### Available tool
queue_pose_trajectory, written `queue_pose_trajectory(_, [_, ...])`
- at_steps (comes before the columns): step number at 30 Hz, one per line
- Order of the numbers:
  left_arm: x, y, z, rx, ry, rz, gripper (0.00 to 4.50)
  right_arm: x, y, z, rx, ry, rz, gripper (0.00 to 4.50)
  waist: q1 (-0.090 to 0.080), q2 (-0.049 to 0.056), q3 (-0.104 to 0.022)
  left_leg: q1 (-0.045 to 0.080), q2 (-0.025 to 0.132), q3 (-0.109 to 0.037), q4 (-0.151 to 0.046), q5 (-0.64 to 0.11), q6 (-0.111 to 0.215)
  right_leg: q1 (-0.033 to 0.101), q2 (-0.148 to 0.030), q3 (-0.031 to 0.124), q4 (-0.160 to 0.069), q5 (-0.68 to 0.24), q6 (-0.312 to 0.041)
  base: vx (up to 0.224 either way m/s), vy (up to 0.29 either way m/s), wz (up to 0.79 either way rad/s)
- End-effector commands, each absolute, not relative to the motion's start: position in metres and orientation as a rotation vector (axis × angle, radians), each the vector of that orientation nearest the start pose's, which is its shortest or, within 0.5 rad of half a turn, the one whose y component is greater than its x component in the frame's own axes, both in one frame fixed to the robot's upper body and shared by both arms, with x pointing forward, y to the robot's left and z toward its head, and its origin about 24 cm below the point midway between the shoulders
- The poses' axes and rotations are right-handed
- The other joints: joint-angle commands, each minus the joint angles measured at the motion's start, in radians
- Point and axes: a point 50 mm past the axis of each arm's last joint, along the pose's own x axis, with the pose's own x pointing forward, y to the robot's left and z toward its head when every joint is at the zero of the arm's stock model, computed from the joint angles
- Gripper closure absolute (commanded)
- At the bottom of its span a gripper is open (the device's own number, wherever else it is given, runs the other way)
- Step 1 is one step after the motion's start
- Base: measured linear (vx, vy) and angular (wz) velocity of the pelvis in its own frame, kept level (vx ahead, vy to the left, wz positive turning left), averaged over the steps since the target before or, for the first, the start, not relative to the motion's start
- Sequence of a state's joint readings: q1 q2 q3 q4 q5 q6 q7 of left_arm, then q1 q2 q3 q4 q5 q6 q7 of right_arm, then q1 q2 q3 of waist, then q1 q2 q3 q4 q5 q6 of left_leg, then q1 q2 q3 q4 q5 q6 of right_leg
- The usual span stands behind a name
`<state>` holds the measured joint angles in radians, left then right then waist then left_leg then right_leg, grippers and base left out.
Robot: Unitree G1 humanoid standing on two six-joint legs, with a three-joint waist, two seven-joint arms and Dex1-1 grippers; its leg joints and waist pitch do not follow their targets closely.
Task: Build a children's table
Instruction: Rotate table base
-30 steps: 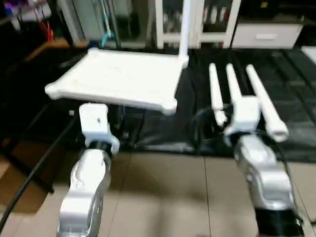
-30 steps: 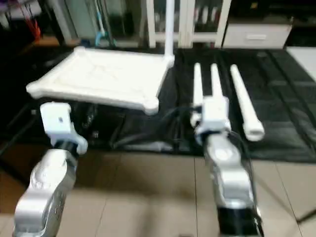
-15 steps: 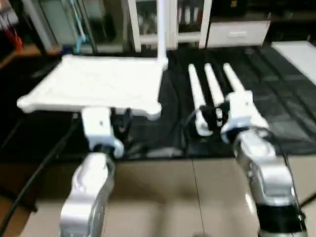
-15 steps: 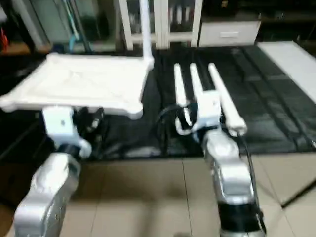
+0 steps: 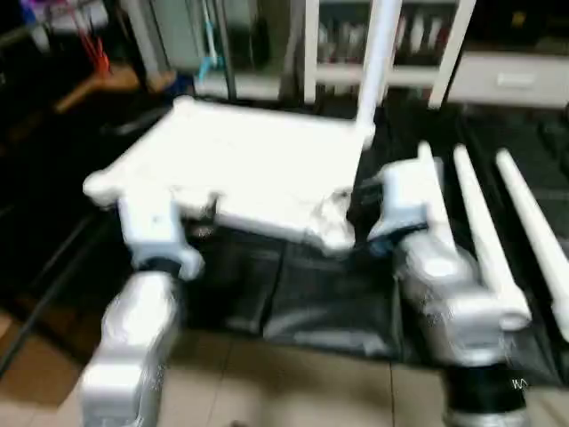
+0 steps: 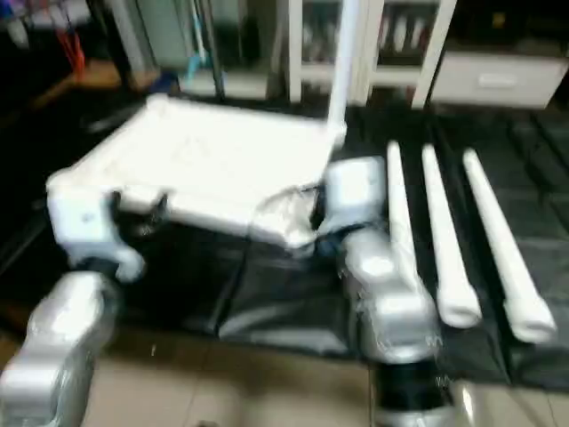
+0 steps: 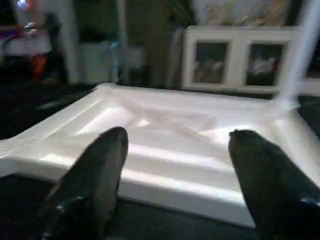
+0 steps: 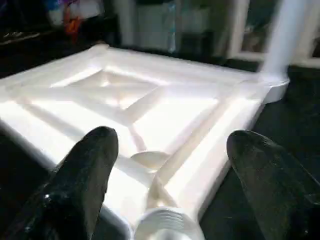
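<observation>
Looks like a lab or workshop room with home furniture: white glass-door cabinet (image 5: 391,44) and low white drawer unit (image 5: 511,78) along the far wall, black mat (image 6: 267,294) spread over a table above beige floor tiles (image 5: 293,382), cluttered dark bench (image 5: 53,53) far left.

You had no readable text, label, brand, number or sign anywhere in these views. A small pale mark showed on the black band of the right forearm (image 5: 516,384), but it was too blurred to make out.
</observation>
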<state>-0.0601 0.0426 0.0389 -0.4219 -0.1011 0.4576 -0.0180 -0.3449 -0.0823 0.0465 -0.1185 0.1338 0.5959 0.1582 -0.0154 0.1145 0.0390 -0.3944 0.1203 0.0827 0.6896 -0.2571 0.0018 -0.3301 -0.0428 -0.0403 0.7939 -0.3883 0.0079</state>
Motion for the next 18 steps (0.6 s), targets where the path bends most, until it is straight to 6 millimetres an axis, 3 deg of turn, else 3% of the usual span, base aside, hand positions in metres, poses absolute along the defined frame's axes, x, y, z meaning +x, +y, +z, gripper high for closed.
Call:
queue_pose_trajectory(1, [0.255, 0.144, 0.114, -0.049, -0.031, -0.089, 0.58, 0.304, -0.131, 0.106, -0.003, 0.158, 0.281, 0.64, -0.029, 0.009, -0.046, 0.131, 0.207, -0.075, -0.165, -0.152, 0.211, -0.084, -0.026, -0.004, -0.003, 0.048, 0.072, 0.141, 0.028, -0.2])
queue_pose_trajectory(2, [0.253, 0.141, 0.109, -0.061, -0.011, -0.126, 0.58, 0.301, -0.131, 0.104, -0.002, 0.179, 0.288, 0.64, -0.002, -0.026, -0.027, 0.128, 0.232, 0.02, -0.208, -0.29, 0.093, -0.097, -0.055, -0.008, -0.036, 0.169, 0.028, 0.141, 0.028, -0.2])
queue_pose_trajectory(3, [0.252, 0.14, 0.108, -0.067, -0.004, -0.132, 0.58, 0.3, -0.131, 0.104, -0.003, 0.185, 0.289, 0.64, 0.007, -0.043, -0.017, 0.126, 0.224, 0.069, -0.22, -0.366, 0.066, -0.095, -0.065, -0.008, -0.074, 0.203, -0.02, 0.133, -0.049, -0.44])
queue_pose_trajectory(4, [0.252, 0.14, 0.108, -0.067, -0.004, -0.132, 0.58, 0.3, -0.131, 0.104, -0.003, 0.185, 0.289, 0.64, 0.029, -0.087, -0.014, 0.165, 0.111, 0.184, -0.132, -0.475, 0.008, -0.132, -0.045, 0.038, -0.222, 0.077, -0.139, 0.174, -0.12, -0.35])
queue_pose_trajectory(5, [0.252, 0.14, 0.107, -0.081, 0.001, -0.143, 0.58, 0.299, -0.132, 0.103, -0.015, 0.194, 0.284, 0.64, 0.037, -0.109, -0.024, 0.144, 0.015, 0.188, -0.02, -0.459, 0.009, -0.089, -0.045, 0.125, -0.276, -0.144, -0.166, 0.174, -0.12, -0.35])
queue_pose_trajectory(6, [0.252, 0.14, 0.107, -0.081, 0.001, -0.143, 0.58, 0.299, -0.132, 0.103, -0.015, 0.194, 0.284, 0.64, 0.069, -0.105, -0.046, 0.035, -0.017, 0.095, 0.052, -0.225, 0.03, 0.068, -0.155, 0.273, -0.276, -0.08, -0.303, 0.249, -0.108, -0.43])
queue_pose_trajectory(7, [0.251, 0.138, 0.107, -0.09, 0.004, -0.166, 0.58, 0.298, -0.133, 0.101, -0.035, 0.21, 0.274, 0.64, 0.071, -0.11, -0.061, -0.046, -0.037, 0.034, 0.068, 0.012, -0.003, 0.107, -0.095, 0.267, -0.202, 0.378, -0.297, 0.205, -0.062, -0.58])
queue_pose_trajectory(8, [0.251, 0.137, 0.107, -0.09, 0.005, -0.183, 0.58, 0.297, -0.134, 0.1, -0.053, 0.223, 0.262, 0.64, 0.067, -0.118, -0.059, -0.056, -0.038, -0.005, 0.013, 0.204, -0.006, 0.084, -0.077, 0.171, -0.127, 1.04, -0.18, 0.205, -0.062, -0.58])
queue_pose_trajectory(9, [0.251, 0.137, 0.108, -0.083, 0.005, -0.191, 0.58, 0.296, -0.135, 0.099, -0.066, 0.23, 0.25, 0.64, 0.06, -0.092, -0.069, -0.032, -0.036, -0.007, -0.021, 0.306, -0.022, 0.055, -0.05, 0.137, -0.12, 1.234, -0.114, 0.001, -0.048, -0.35])
queue_pose_trajectory(10, [0.25, 0.137, 0.107, -0.074, 0.011, -0.209, 0.58, 0.296, -0.138, 0.097, -0.093, 0.257, 0.225, 0.64, 0.065, -0.063, -0.07, -0.005, -0.047, 0.001, -0.063, 0.349, 0.005, 0.008, -0.012, 0.084, -0.154, 1.212, -0.011, -0.167, -0.004, -0.11])
queue_pose_trajectory(11, [0.249, 0.136, 0.106, -0.045, 0.02, -0.231, 0.58, 0.297, -0.142, 0.095, -0.14, 0.301, 0.184, 0.64, 0.054, -0.03, -0.055, -0.027, 0.002, -0.013, -0.076, 0.271, 0.061, 0.005, -0.018, 0.073, -0.189, 0.888, 0.038, -0.167, -0.004, -0.11])
queue_pose_trajectory(12, [0.249, 0.136, 0.104, -0.029, 0.031, -0.249, 0.58, 0.297, -0.145, 0.094, -0.167, 0.335, 0.161, 0.64, 0.048, -0.009, -0.052, -0.013, 0.079, -0.043, -0.097, 0.118, 0.07, -0.003, -0.043, 0.068, -0.207, 0.479, 0.063, -0.105, 0.014, -0.08])
queue_pose_trajectory(13, [0.247, 0.135, 0.102, -0.01, 0.051, -0.28, 0.58, 0.299, -0.149, 0.093, -0.185, 0.387, 0.148, 0.64, 0.047, -0.006, -0.055, 0.013, 0.122, -0.062, -0.102, 0.04, 0.072, -0.008, -0.056, 0.076, -0.206, 0.31, 0.032, 0.0, 0.0, 0.0])
queue_pose_trajectory(14, [0.246, 0.135, 0.101, 0.001, 0.058, -0.291, 0.58, 0.299, -0.149, 0.093, -0.189, 0.402, 0.152, 0.64, 0.035, -0.008, -0.048, 0.022, 0.151, -0.078, -0.125, -0.02, 0.082, -0.01, -0.067, 0.076, -0.202, 0.195, -0.021, 0.0, 0.0, 0.0])
queue_pose_trajectory(15, [0.244, 0.135, 0.098, 0.031, 0.072, -0.316, 0.58, 0.301, -0.153, 0.095, -0.22, 0.421, 0.154, 0.64, 0.027, -0.018, -0.026, 0.024, 0.137, -0.06, -0.147, -0.242, 0.032, -0.017, -0.077, 0.077, -0.228, -0.029, -0.134, -0.05, 0.061, 0.09])
queue_pose_trajectory(16, [0.244, 0.135, 0.098, 0.031, 0.072, -0.316, 0.53, 0.301, -0.153, 0.095, -0.221, 0.421, 0.155, 0.46, 0.027, -0.018, -0.026, 0.024, 0.137, -0.06, -0.147, -0.242, 0.032, -0.017, -0.077, 0.077, -0.228, -0.029, -0.134, -0.055, 0.062, 0.1])
queue_pose_trajectory(17, [0.243, 0.134, 0.097, 0.039, 0.075, -0.341, 0.51, 0.303, -0.156, 0.096, -0.229, 0.441, 0.154, 0.36, 0.037, -0.041, -0.019, 0.038, 0.075, -0.003, -0.111, -0.281, -0.028, -0.03, -0.098, 0.09, -0.278, -0.31, -0.148, -0.081, 0.076, 0.15])
queue_pose_trajectory(18, [0.243, 0.133, 0.097, 0.043, 0.074, -0.365, 0.51, 0.304, -0.16, 0.097, -0.239, 0.463, 0.147, 0.29, 0.04, -0.047, -0.016, 0.038, 0.068, 0.006, -0.107, -0.255, -0.029, -0.03, -0.102, 0.089, -0.291, -0.404, -0.125, 0.0, 0.0, 0.0])
